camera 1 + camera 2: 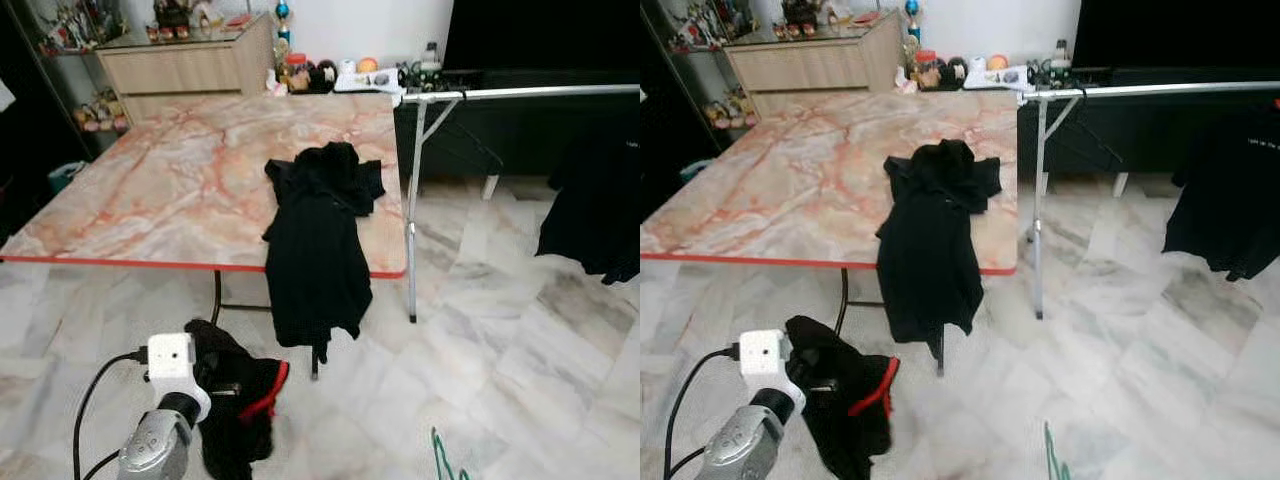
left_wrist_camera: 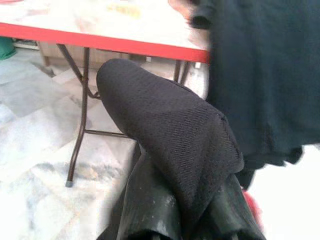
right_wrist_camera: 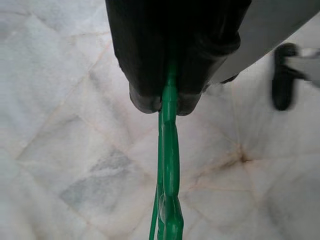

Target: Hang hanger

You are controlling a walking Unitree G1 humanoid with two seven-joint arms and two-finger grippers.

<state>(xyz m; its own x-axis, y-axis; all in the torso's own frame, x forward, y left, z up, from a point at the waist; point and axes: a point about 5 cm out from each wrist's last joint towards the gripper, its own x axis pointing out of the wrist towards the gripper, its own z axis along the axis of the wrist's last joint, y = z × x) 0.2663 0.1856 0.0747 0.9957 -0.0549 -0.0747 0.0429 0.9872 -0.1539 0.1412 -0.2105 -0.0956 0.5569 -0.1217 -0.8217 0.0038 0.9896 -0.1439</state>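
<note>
You've got the big marble-patterned table [image 1: 180,180] ahead of you, red-edged, standing on a pale marble floor [image 1: 520,340]. To the robot's right of it runs the silver clothes rail [image 1: 520,93], with a dark garment [image 1: 600,200] hanging at its far right. Draped over the table's near edge is a black shirt [image 1: 315,240], its lower half hanging toward the floor. Down low on the left, your left gripper [image 2: 180,210] holds a black cloth with red trim [image 1: 235,400] between its fingers. Over on your right, the right gripper [image 3: 167,100] is clamped tight on the green hanger [image 3: 169,165], held low above the floor tiles, its tip just peeking in at the bottom of the head view.
</note>
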